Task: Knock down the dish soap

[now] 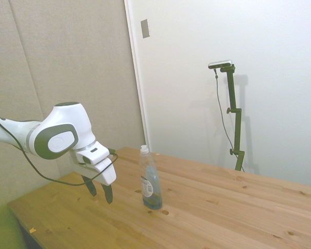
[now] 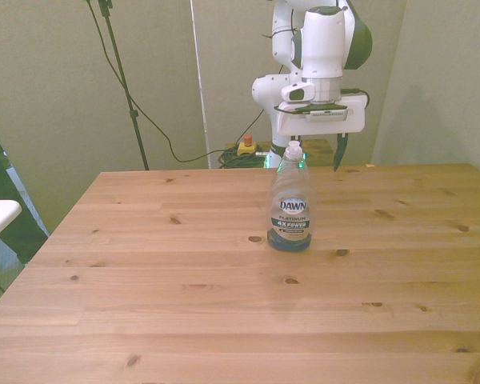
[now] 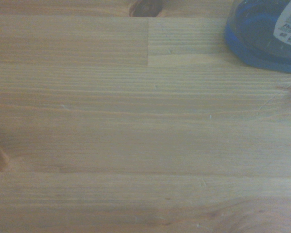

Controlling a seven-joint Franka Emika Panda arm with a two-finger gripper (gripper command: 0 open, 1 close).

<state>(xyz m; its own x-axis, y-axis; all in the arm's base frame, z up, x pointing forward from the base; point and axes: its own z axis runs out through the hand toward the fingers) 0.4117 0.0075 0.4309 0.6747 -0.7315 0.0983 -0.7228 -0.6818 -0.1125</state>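
Step in hand, as judged: approach for a sideways push; nothing has been toppled yet

Wooden plank bench (image 2: 144, 304): pale pine boards with dark knots, flat, so a tipped bottle has room to fall and roll along the boards

White jointed robot arm (image 1: 57, 136): reaches in low over the bench; its dark-fingered end effector (image 1: 99, 191) hangs just above the wood, fingers pointing down, fully open, with nothing held. In the front view the end effector (image 2: 315, 152) sits behind the bottle, one finger behind the cap, the other to its right

Tall slim clear plastic dish soap bottle (image 1: 150, 179) with white cap, white-and-dark label and blue liquid low inside: upright on the bench, near its middle, clear of the end effector. In the side view the bottle stands to the right of the fingers, near but not touching. The wrist view catches only the blue base of the dish soap bottle (image 3: 262, 39) at one corner, so the bottle lies off to one side of the tool axis

Advice for the push: the liquid sits low, so the base is heavy; contact should land high, near the shoulder or neck, to tip rather than slide. A steady lateral sweep seems best. A low contact risks skidding the bottle upright across the boards
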